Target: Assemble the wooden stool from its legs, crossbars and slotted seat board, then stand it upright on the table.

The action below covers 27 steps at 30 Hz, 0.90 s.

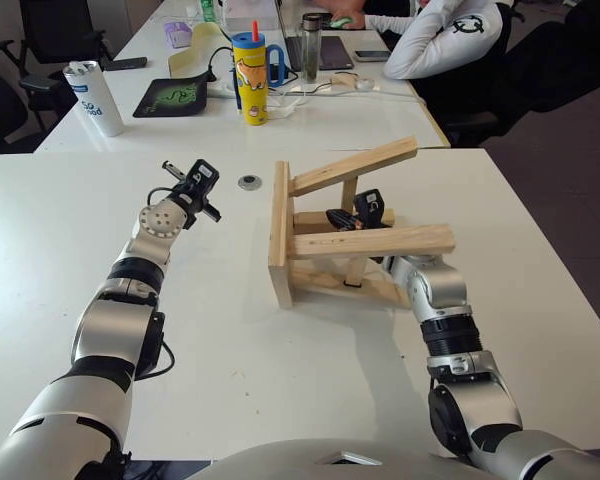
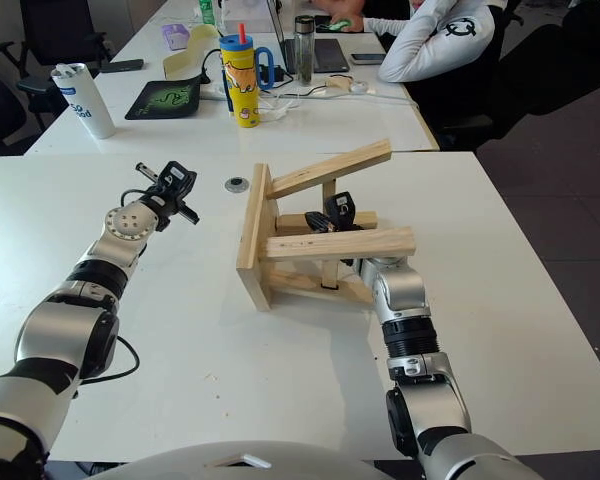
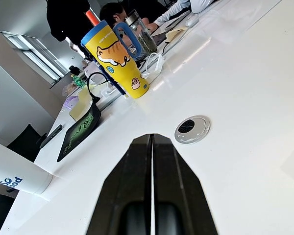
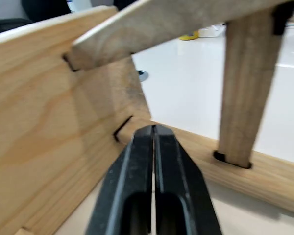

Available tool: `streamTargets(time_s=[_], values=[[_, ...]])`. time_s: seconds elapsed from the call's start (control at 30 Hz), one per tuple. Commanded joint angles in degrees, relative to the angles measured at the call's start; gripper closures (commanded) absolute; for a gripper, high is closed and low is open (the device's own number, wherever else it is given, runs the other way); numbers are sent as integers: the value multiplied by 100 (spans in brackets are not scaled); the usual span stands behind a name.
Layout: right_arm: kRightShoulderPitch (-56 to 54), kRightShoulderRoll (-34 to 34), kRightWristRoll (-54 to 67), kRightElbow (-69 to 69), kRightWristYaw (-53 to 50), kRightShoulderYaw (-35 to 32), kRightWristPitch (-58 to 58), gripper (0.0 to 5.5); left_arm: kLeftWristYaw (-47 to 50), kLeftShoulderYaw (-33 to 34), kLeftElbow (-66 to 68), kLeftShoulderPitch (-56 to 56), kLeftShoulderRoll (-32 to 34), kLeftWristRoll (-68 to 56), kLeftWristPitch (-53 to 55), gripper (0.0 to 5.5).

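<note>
We see the wooden stool point(image 1: 380, 240) lying on its side mid-way across the white table point(image 1: 230, 330), with its seat board point(image 1: 279, 235) on edge at the left and the legs point(image 1: 355, 167) pointing right. Our right gripper point(image 4: 153, 129) sits among the legs, jaws clenched on nothing. Our left gripper point(image 3: 152, 139) hangs left of the stool, near a round grommet point(image 1: 249, 182), jaws pressed together, empty

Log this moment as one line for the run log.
stool: on its side on table, not upright | left pincer: shut, left of stool | right pincer: shut, inside stool, near seat board
</note>
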Motion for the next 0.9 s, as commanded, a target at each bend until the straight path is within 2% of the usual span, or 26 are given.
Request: streamTargets(time_s=[0.03,0.23,0.47,0.6,0.8,0.9], values=[[141,-140,518,-401,869,207,249,550,-14,6,34,-44,158,53,-69,549],[686,-943,1404,-1478,2438,516,942,550,-92,-79,100,-182,35,103,-85,549],[313,-1140,994,-681,1918,172,385,550,-121,-79,99,-160,28,109,-134,549],[360,-1563,1172,-868,2394,75,436,550,-119,-73,69,-78,31,101,-174,549],[647,-2614,1526,-1087,3354,-233,699,550,-203,-80,-16,90,24,77,-264,549],[612,-2862,1232,-731,3319,-224,402,550,-429,-56,-202,351,87,-2,-336,549]])
